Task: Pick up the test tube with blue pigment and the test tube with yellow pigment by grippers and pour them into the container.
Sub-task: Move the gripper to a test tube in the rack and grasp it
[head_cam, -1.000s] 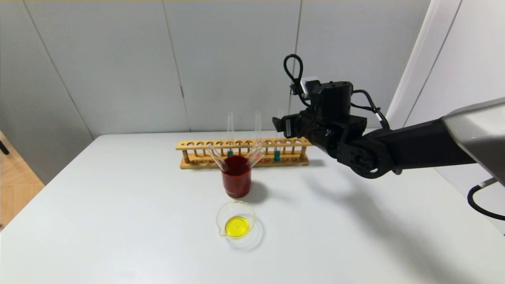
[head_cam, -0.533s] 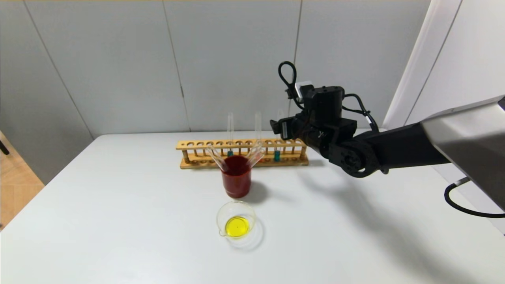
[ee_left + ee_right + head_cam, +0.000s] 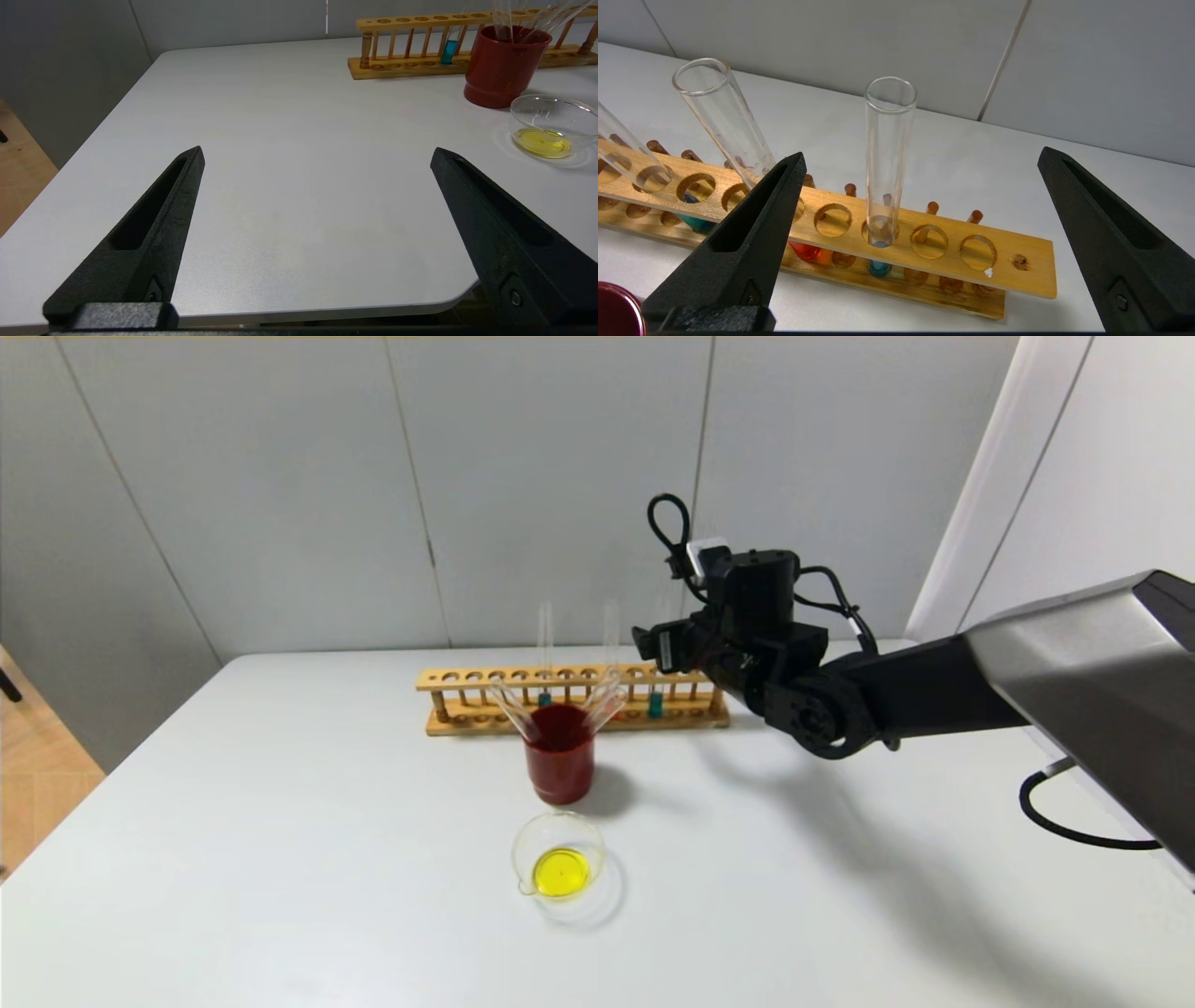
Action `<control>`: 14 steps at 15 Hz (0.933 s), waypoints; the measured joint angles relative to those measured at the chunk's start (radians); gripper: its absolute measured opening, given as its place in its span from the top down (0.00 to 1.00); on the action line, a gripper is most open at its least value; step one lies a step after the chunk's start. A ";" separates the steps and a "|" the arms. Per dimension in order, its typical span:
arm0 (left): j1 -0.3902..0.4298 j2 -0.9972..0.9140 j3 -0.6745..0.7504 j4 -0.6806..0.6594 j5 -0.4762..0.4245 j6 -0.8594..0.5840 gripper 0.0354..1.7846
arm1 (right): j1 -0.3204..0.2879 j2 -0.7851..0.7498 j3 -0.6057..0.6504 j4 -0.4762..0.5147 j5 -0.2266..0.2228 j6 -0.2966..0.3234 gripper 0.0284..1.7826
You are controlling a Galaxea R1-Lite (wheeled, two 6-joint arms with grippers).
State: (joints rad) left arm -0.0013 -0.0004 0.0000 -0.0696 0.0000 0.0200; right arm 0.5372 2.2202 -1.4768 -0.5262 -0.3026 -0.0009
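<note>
**Blue tube waits in the rack as the right arm closes in**

The test tube with blue pigment [image 3: 887,158] stands upright in the wooden rack [image 3: 571,700] at the far side of the white table [image 3: 280,821], toward the rack's right end, with a short teal column at its foot. The right gripper [image 3: 920,158] hangs just in front of it and a little above the rack's top rail, its claw spread wide and holding nothing; the tube stands between the two fingers, touching neither. The left gripper [image 3: 317,154] is parked low over the table's near left edge, likewise wide open and empty.

By the look of things the task is about half done. The container [image 3: 558,852], a low glass dish near the table's middle, already holds a pool of yellow liquid, and no tube with yellow pigment can be seen in the rack. Several empty tubes lean in the red cup [image 3: 560,754] between dish and rack. The blue pour is left: grasp, lift, carry, tip.

Room is tight on one side. A tilted tube with red liquid rises close behind one finger, so the close calls for care. The table right of the cup and dish lies open for the carry.
</note>
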 joint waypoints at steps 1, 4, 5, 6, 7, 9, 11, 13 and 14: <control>0.000 0.000 0.000 0.000 0.000 0.000 0.04 | 0.000 0.005 -0.003 0.000 0.000 0.000 0.02; 0.000 0.000 0.000 0.000 0.000 0.000 0.04 | -0.001 0.016 -0.018 0.005 0.000 0.000 0.02; 0.000 0.000 0.000 0.001 0.000 0.000 0.04 | -0.002 0.020 -0.024 0.007 0.000 0.000 0.02; 0.000 0.000 0.000 0.001 0.000 0.000 0.04 | -0.003 0.024 -0.027 0.007 0.001 0.000 0.02; 0.000 0.000 0.000 0.000 0.000 0.000 0.04 | -0.003 0.029 -0.029 0.007 0.000 0.000 0.02; 0.000 0.000 0.000 0.001 0.000 0.000 0.04 | -0.004 0.035 -0.032 0.008 0.000 0.000 0.02; -0.001 0.000 0.000 0.001 0.000 0.000 0.04 | -0.004 0.037 -0.033 0.007 0.001 0.000 0.03; 0.000 0.000 0.000 0.000 0.000 0.000 0.04 | -0.002 0.039 -0.033 0.008 0.006 0.000 0.07; 0.000 0.000 0.000 0.000 0.000 -0.001 0.04 | 0.001 0.041 -0.033 0.007 0.006 0.000 0.12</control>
State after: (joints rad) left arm -0.0017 -0.0004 0.0000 -0.0691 0.0000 0.0191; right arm 0.5379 2.2615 -1.5100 -0.5189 -0.2962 -0.0004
